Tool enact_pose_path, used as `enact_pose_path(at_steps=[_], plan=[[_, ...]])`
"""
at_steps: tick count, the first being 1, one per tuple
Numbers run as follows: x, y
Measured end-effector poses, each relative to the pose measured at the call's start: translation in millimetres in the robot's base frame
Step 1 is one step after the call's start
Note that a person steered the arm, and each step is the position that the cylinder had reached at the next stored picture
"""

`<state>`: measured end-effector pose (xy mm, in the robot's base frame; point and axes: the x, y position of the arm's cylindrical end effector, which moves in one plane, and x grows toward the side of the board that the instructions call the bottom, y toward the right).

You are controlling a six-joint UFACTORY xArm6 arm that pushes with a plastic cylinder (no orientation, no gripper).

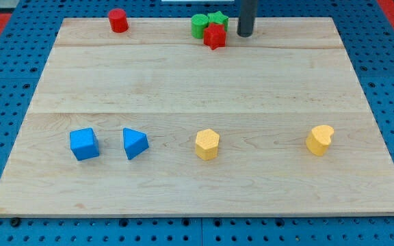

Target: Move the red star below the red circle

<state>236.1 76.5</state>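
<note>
The red star (215, 37) lies near the board's top edge, just right of centre, touching a green circle (200, 26) and a green star (217, 20) behind it. The red circle (118, 20) stands at the top left of the board, well to the left of the star. My tip (244, 34) is down on the board just right of the red star, a small gap away from it and from the green star.
The wooden board (197, 89) sits on a blue pegboard. Along the lower part lie a blue cube (84, 144), a blue triangle (135, 143), a yellow hexagon (207, 144) and a yellow heart (319, 140).
</note>
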Motion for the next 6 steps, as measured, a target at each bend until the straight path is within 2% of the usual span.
enact_pose_path(at_steps=[2, 4, 5, 6], plan=[[15.7, -130.4], [57.0, -93.1], [59.4, -159.0], [42.0, -223.0]])
